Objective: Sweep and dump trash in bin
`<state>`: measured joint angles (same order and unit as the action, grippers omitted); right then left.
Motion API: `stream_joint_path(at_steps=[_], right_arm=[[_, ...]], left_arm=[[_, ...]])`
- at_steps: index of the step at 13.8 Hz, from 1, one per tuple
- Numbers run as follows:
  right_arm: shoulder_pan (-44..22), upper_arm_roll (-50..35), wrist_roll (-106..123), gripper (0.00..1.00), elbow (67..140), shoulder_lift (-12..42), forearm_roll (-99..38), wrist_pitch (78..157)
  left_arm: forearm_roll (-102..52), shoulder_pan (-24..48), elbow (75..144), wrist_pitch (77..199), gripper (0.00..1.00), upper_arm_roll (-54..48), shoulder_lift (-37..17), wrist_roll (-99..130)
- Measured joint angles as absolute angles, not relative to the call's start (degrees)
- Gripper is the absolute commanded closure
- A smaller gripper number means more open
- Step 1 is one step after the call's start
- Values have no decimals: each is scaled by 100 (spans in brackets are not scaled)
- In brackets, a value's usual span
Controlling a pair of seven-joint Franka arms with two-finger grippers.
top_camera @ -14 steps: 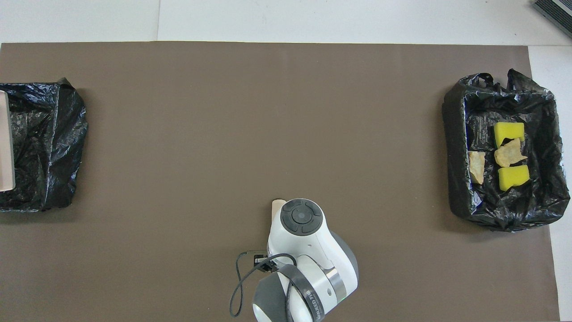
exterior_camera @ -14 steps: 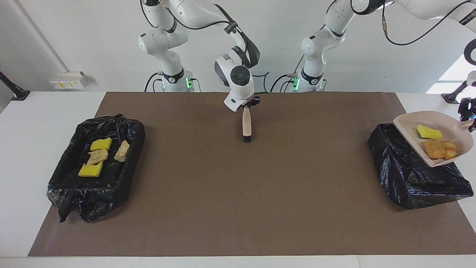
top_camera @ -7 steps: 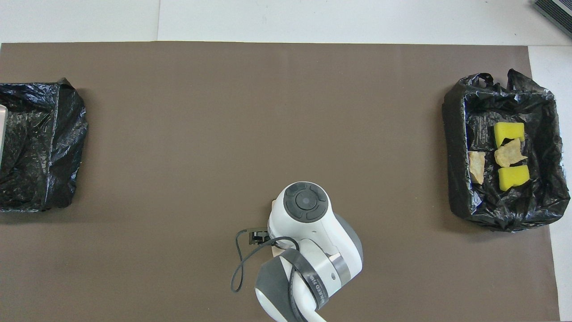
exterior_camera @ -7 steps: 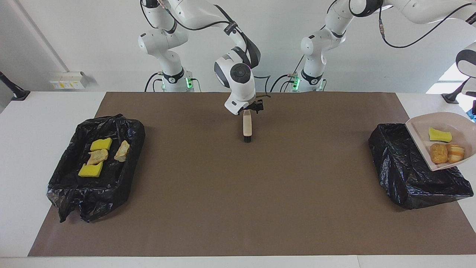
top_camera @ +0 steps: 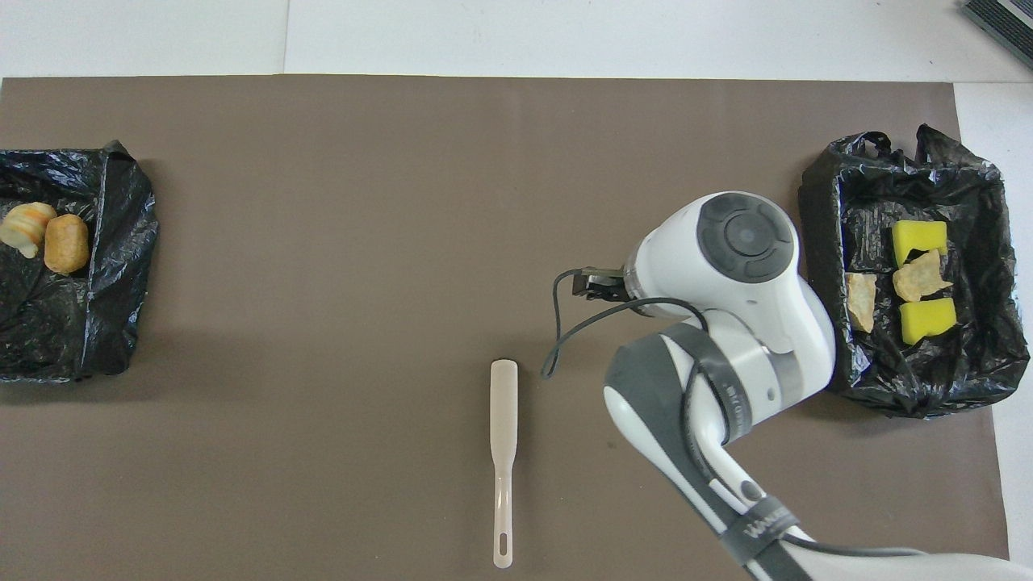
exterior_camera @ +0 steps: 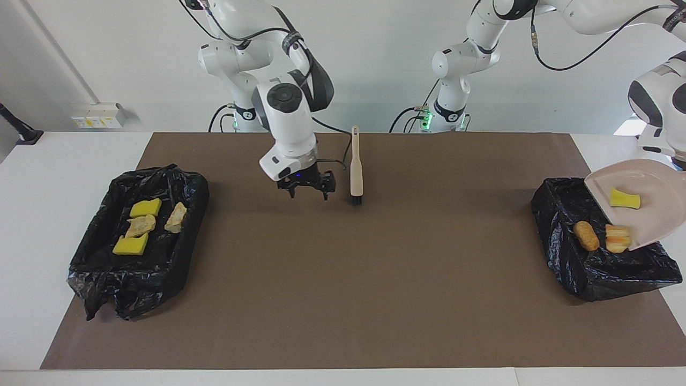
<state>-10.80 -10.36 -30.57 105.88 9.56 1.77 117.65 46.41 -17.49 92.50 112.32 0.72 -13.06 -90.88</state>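
Note:
A beige dustpan (exterior_camera: 651, 214) hangs tilted over the black-lined bin (exterior_camera: 563, 225) at the left arm's end. The left gripper itself is out of view past the frame edge. A yellow sponge (exterior_camera: 624, 198) still sits on the pan. A brown bread lump (exterior_camera: 586, 236) and a striped one (exterior_camera: 617, 238) lie on the liner at the pan's lip, both also seen from overhead (top_camera: 66, 242). My right gripper (exterior_camera: 309, 192) is open and empty, well above the mat beside the beige brush (exterior_camera: 356, 166), which lies flat (top_camera: 503, 452).
A second black-lined bin (exterior_camera: 177, 252) at the right arm's end holds two yellow sponges (top_camera: 919, 238) and two tan lumps (top_camera: 918, 276). The right arm's hand (top_camera: 742, 242) hangs over the mat close to that bin. A brown mat (exterior_camera: 343, 300) covers the table.
The right gripper opened, let go of the brush and moved toward the right arm's end. The dustpan tipped further, and the two bread lumps slid off it into the bin.

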Motion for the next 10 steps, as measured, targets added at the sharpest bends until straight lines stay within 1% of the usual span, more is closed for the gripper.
stream_joint_path(at_steps=[2,5,8,10], right_arm=[[-782,-816,-2660,0,10219,815,281,11274],[-684,-189,-2005,0,9736,488,286,10616],[-534,5,-1726,0,9628,-47,285,9937],[-374,7,-1594,0,9565,-353,267,9309]], left_arm=[[5038,-1750,9338,11204,100,91,-1226,-8828],[5534,-1714,9347,11129,100,76,-1179,-8646],[5869,-1560,9345,10798,100,63,-1083,-8509],[6185,-1275,9346,10290,100,49,-1046,-8110]])
